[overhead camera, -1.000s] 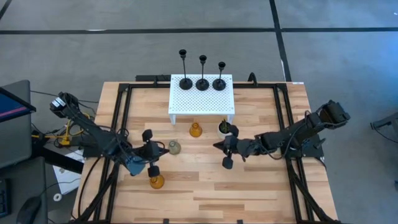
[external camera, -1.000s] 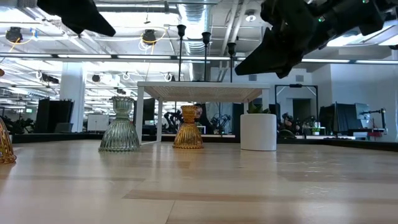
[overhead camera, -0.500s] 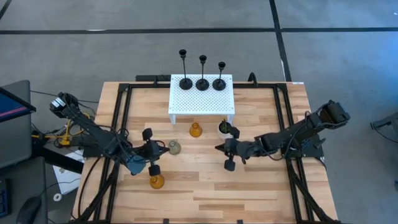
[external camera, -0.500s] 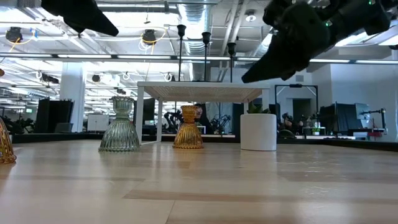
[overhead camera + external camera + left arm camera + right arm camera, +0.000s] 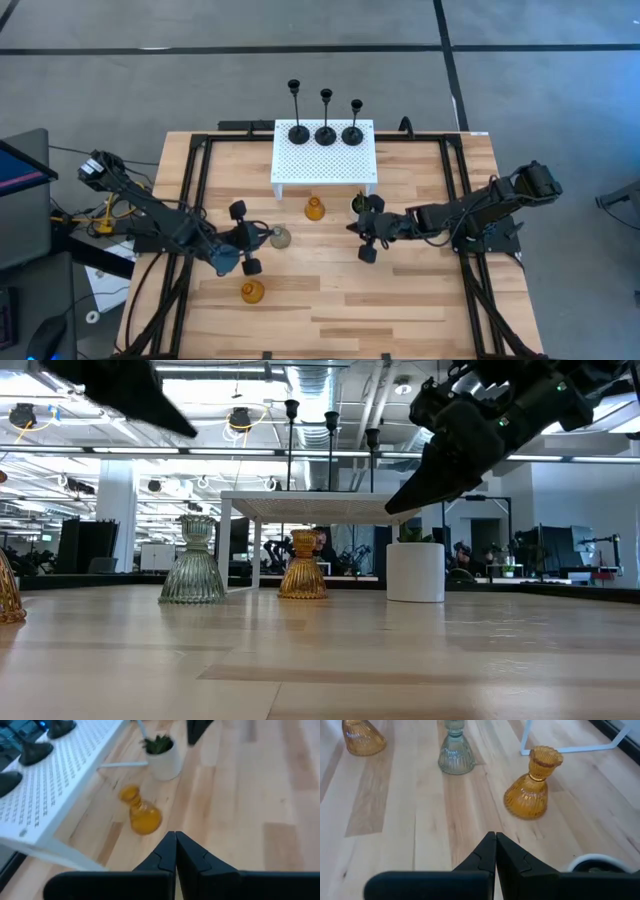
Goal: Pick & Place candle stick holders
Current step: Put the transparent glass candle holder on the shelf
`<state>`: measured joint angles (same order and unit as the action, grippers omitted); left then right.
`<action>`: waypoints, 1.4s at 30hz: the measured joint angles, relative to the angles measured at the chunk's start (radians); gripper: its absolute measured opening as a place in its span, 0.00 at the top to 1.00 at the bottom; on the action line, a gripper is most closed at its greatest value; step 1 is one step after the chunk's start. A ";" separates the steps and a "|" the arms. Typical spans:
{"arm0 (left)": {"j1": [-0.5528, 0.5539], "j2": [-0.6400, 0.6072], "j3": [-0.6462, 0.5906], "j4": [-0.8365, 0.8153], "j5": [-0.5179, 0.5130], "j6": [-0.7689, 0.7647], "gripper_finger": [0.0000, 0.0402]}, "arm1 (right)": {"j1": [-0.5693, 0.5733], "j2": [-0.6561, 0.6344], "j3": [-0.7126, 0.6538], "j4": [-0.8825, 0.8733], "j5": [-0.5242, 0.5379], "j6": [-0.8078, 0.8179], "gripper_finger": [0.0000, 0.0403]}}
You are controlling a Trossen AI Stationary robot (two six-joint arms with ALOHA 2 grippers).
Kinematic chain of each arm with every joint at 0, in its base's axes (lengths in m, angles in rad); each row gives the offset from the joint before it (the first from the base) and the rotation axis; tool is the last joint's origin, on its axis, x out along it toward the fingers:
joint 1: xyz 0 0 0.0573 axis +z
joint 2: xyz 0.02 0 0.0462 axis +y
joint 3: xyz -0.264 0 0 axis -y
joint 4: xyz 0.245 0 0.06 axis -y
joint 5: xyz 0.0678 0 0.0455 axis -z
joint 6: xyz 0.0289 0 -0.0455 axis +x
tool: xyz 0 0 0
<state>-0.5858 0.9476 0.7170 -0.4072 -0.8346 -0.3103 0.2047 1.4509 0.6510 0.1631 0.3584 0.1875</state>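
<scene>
Hovering, both jaws clenched, empty; amber holder [image 5: 8,592] cut off at low view's edge.

Dark jointed arms, black tapered fingers [image 5: 487,852]

Amber ribbed holder [image 5: 530,785], white pot [image 5: 164,760]
</scene>
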 joint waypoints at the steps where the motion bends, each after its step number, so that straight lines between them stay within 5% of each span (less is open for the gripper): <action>1: 0.006 -0.005 -0.019 0.003 -0.004 0.000 0.99 | -0.001 0.000 0.000 0.000 0.000 -0.006 1.00; 7: 0.069 -0.074 -0.173 0.142 -0.017 -0.006 0.99 | -0.020 -0.036 -0.001 -0.028 -0.042 -0.015 1.00; 17: 0.104 -0.242 -0.480 0.579 0.137 0.155 0.99 | -0.030 -0.247 -0.099 -0.037 -0.044 -0.067 1.00; 21: 0.104 -0.293 -0.555 0.609 0.165 0.141 0.99 | -0.018 -0.335 -0.152 -0.042 -0.044 -0.058 1.00; 29: 0.104 -0.319 -0.589 0.618 0.286 0.097 0.99 | 0.034 -0.432 -0.190 -0.042 -0.044 -0.065 1.00; 42: 0.103 -0.319 -0.589 0.617 0.292 0.097 0.99 | 0.044 -0.435 -0.190 -0.093 -0.044 -0.074 1.00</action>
<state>-0.4824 0.6289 0.1276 0.2100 -0.5426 -0.2138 0.2485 1.0157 0.4610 0.0697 0.3145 0.1134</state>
